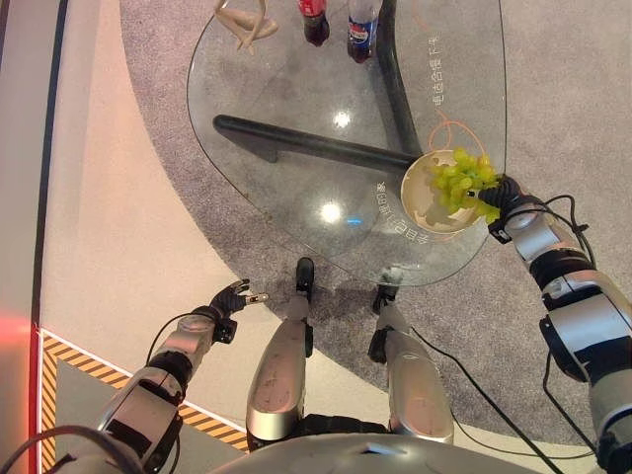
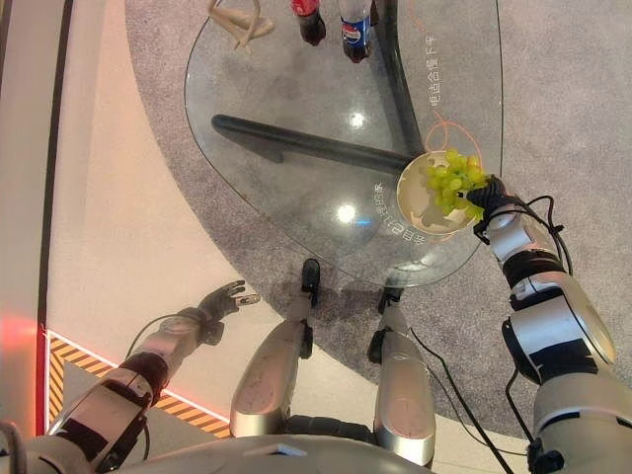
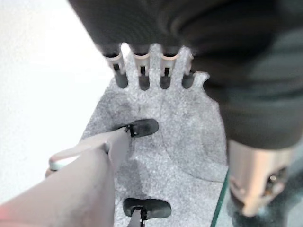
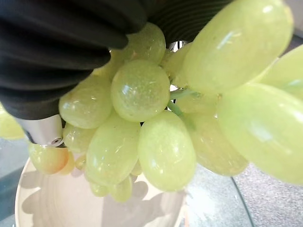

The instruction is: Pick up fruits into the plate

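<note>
While the right hand is clamped on the grapes over the plate at the table's right edge, the left hand hangs fingers apart.

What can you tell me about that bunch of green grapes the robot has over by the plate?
The grapes are a bunch of pale yellow-green, oval, glossy fruits on a thin green stem, which shows between them in the right wrist view. The robot's right hand holds the bunch from the side away from the table's middle. It hangs over the cream plate at the glass table's near right edge, some fruits overhanging the rim. Whether it already rests on the plate cannot be told.
</note>
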Motion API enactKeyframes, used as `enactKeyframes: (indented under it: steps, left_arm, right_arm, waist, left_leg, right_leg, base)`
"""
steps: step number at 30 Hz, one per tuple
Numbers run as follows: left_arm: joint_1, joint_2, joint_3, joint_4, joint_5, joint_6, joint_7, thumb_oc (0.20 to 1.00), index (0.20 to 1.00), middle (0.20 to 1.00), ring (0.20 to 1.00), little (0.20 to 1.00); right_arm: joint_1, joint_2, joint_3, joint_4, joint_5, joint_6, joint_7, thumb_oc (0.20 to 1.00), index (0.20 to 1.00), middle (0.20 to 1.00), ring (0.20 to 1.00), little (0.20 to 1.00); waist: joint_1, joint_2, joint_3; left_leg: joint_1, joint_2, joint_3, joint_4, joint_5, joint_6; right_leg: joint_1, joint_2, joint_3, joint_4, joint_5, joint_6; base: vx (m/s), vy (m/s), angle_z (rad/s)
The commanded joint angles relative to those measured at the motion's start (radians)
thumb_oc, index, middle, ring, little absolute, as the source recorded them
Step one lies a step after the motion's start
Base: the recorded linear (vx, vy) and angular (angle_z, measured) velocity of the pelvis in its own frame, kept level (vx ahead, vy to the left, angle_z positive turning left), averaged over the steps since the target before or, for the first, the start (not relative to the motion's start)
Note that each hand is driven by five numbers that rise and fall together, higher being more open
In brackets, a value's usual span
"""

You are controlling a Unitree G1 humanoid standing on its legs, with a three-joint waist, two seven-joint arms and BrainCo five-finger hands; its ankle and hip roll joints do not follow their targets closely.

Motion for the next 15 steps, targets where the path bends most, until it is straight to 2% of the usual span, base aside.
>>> enactKeyframes:
  steps: [1, 2, 3, 7, 15]
  left_arm:
    - [0.004, -0.027, -0.034, 0.002, -0.029, -0.019, 0.018, 1.000, 1.000, 1.000, 1.000, 1.000]
    - [0.003, -0.027, -0.036, 0.001, -0.031, -0.020, 0.017, 1.000, 1.000, 1.000, 1.000, 1.000]
    - [0.003, -0.029, -0.037, -0.001, -0.033, -0.020, 0.018, 1.000, 1.000, 1.000, 1.000, 1.000]
    - [0.006, -0.038, -0.044, -0.008, -0.039, -0.019, 0.027, 1.000, 1.000, 1.000, 1.000, 1.000]
    - [0.011, -0.050, -0.042, -0.012, -0.042, -0.018, 0.030, 1.000, 1.000, 1.000, 1.000, 1.000]
  right_arm:
    - [-0.088, -0.021, 0.076, 0.017, -0.006, -0.002, -0.037, 0.523, 0.523, 0.523, 0.523, 0.523]
    - [-0.092, -0.019, 0.081, 0.017, -0.007, 0.000, -0.039, 0.799, 0.799, 0.799, 0.799, 0.799]
    - [-0.095, -0.016, 0.085, 0.019, -0.007, -0.004, -0.046, 1.000, 1.000, 1.000, 1.000, 1.000]
    - [-0.102, 0.003, 0.085, 0.010, -0.008, -0.007, -0.073, 1.000, 1.000, 1.000, 1.000, 1.000]
    - [-0.094, 0.023, 0.089, -0.026, -0.017, -0.015, -0.070, 1.000, 1.000, 1.000, 1.000, 1.000]
  waist:
    - [-0.013, -0.002, -0.010]
    - [-0.013, -0.001, -0.010]
    - [-0.012, 0.000, -0.010]
    - [-0.009, 0.001, -0.010]
    - [-0.009, -0.003, -0.010]
  left_leg:
    - [-0.051, -0.092, 0.050, 0.128, -0.165, 0.056]
    - [-0.054, -0.092, 0.051, 0.129, -0.165, 0.056]
    - [-0.057, -0.093, 0.052, 0.129, -0.163, 0.056]
    - [-0.063, -0.095, 0.055, 0.132, -0.164, 0.057]
    - [-0.051, -0.096, 0.065, 0.128, -0.164, 0.058]
  right_leg:
    - [-0.097, -0.005, 0.089, 0.218, -0.177, 0.015]
    - [-0.100, -0.005, 0.090, 0.220, -0.176, 0.015]
    - [-0.106, -0.005, 0.091, 0.223, -0.176, 0.016]
    - [-0.118, -0.009, 0.090, 0.232, -0.175, 0.019]
    - [-0.112, -0.012, 0.093, 0.232, -0.171, 0.026]
  base:
    - [-0.01, 0.035, 0.00]
    - [-0.02, 0.038, 0.00]
    - [-0.01, 0.033, 0.00]
    - [-0.01, 0.030, -0.03]
    - [-0.01, 0.044, 0.00]
